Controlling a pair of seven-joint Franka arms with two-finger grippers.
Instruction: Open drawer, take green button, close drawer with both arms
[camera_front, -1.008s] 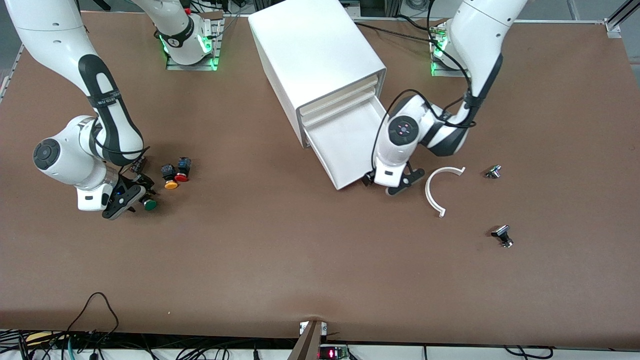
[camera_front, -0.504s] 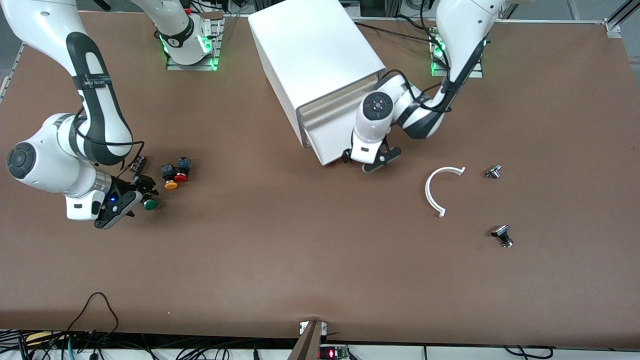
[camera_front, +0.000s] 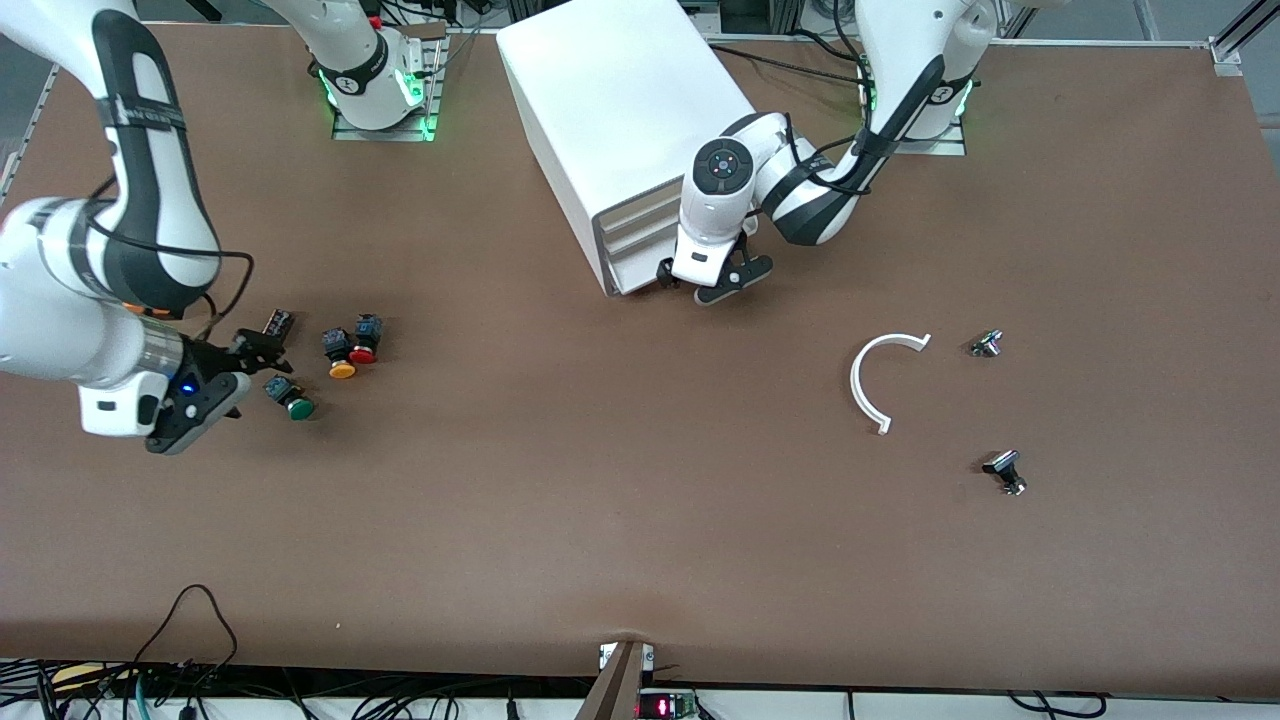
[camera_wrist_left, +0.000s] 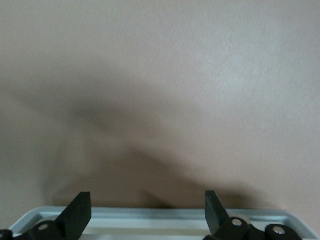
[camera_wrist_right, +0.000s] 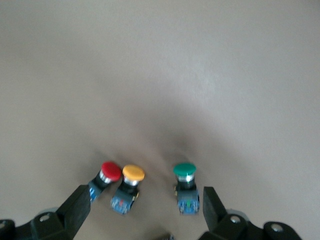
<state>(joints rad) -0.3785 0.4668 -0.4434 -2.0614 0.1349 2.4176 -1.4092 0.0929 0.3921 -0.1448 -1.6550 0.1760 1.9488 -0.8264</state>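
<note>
The left gripper (camera_front: 712, 283) is spreading its jaws wide and empty against the front of the drawer (camera_front: 640, 272), which is sitting pushed into the cabinet (camera_front: 620, 110). The right gripper (camera_front: 222, 372) — also gaping, holding nothing — is hanging beside the green button (camera_front: 290, 398), which is lying on the table toward the right arm's end from the cabinet.

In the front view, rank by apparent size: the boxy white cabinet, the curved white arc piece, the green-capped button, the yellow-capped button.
1. Boxy white cabinet
2. Curved white arc piece
3. Green-capped button and yellow-capped button: these look alike, so no ranking between them.
</note>
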